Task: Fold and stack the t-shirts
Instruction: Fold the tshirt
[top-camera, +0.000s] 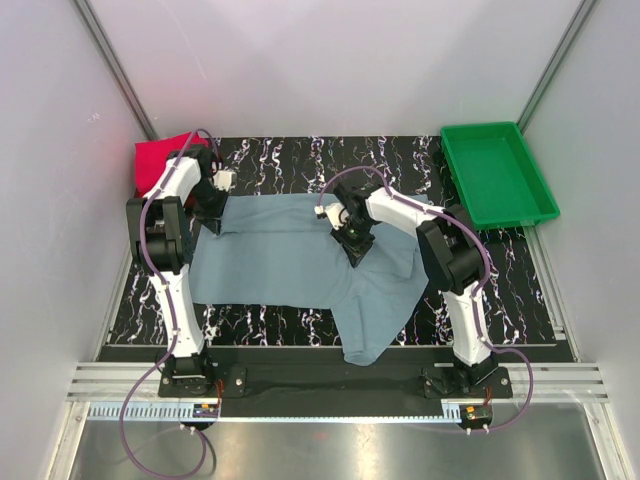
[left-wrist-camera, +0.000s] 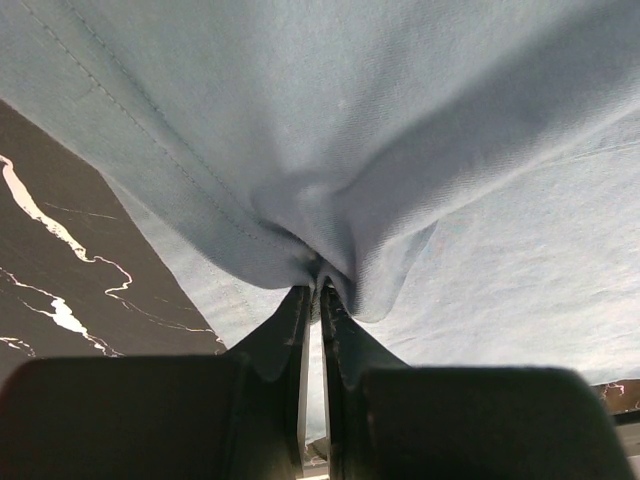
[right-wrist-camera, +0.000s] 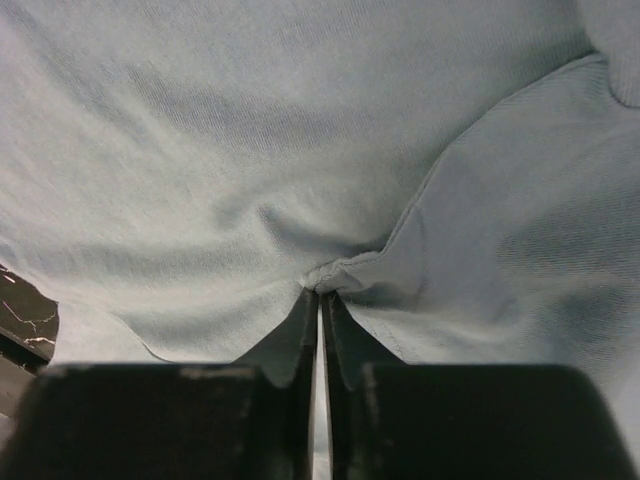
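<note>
The dusty grey-blue t-shirt (top-camera: 300, 255) lies spread on the black marbled table, one sleeve hanging toward the front edge. My left gripper (top-camera: 212, 226) is shut on a pinch of its far left edge, seen bunched at the fingertips in the left wrist view (left-wrist-camera: 318, 275). My right gripper (top-camera: 357, 250) is shut on a fold of the same shirt near its middle right, bunched at a seam in the right wrist view (right-wrist-camera: 320, 283). A folded red t-shirt (top-camera: 160, 157) lies at the far left corner behind the left arm. The magenta-pink one is hidden.
A green plastic tray (top-camera: 495, 172) stands at the far right corner. White walls close in the table on the left, back and right. The black marbled table top (top-camera: 290, 160) shows behind the shirt and at the left in the left wrist view (left-wrist-camera: 60, 270).
</note>
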